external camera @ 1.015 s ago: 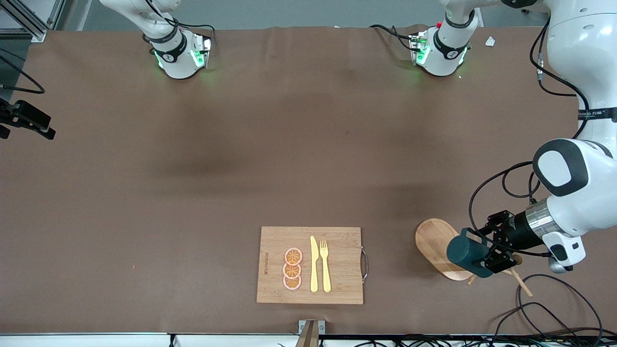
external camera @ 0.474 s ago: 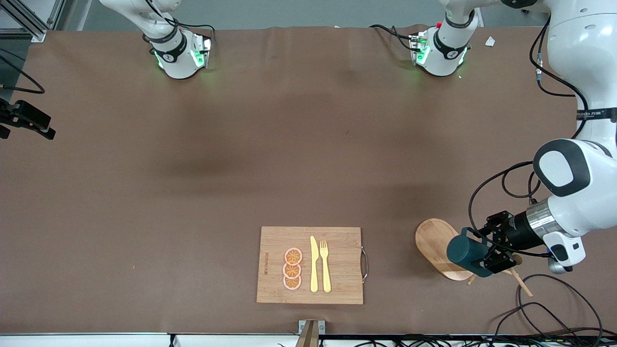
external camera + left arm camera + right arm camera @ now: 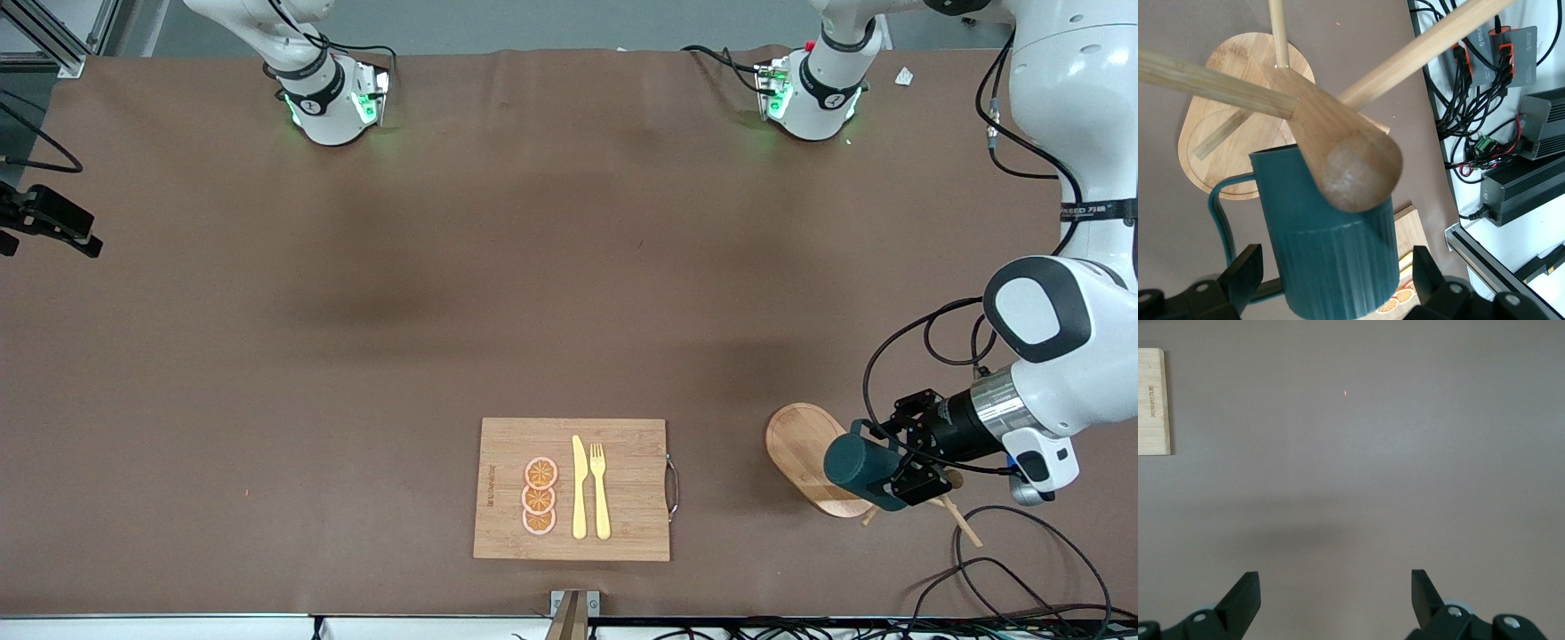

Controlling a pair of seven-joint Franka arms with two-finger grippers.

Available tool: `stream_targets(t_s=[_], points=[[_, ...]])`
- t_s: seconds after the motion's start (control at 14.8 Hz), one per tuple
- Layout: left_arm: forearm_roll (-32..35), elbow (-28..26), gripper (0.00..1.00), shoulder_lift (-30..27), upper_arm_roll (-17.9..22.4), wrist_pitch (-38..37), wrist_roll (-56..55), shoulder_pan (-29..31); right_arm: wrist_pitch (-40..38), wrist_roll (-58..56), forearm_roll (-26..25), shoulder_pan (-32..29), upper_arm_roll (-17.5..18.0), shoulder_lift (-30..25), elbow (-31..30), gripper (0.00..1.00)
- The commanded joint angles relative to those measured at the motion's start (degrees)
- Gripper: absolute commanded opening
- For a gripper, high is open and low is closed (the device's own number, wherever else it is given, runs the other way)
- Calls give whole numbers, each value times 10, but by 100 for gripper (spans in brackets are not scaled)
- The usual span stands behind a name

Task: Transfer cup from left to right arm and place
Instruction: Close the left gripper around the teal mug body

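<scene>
The dark teal cup hangs on its side on a wooden peg rack with an oval base, toward the left arm's end of the table. In the left wrist view the ribbed cup sits under the thick peg, its loop handle to one side. My left gripper is open and straddles the cup, with a gap at each finger. My right gripper is open and empty over bare table; its fingers show at the left edge of the front view.
A bamboo cutting board near the front edge carries a yellow knife, a fork and three orange slices. Its corner shows in the right wrist view. Cables lie by the rack.
</scene>
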Motion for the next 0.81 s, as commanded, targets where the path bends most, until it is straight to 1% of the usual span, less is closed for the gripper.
stream_targets(t_s=[0.0, 0.41, 0.54, 0.74], points=[[-9, 9, 98, 12, -2, 4, 8, -2, 3, -8, 10, -12, 9, -12, -12, 100], [-10, 11, 98, 21, -3, 10, 8, -3, 1, -8, 10, -12, 9, -12, -12, 100], [-9, 12, 95, 23, -3, 10, 8, -3, 1, -8, 11, -12, 9, -12, -12, 100], [-10, 11, 95, 24, -3, 11, 8, -3, 1, -8, 10, -12, 9, -12, -12, 100]])
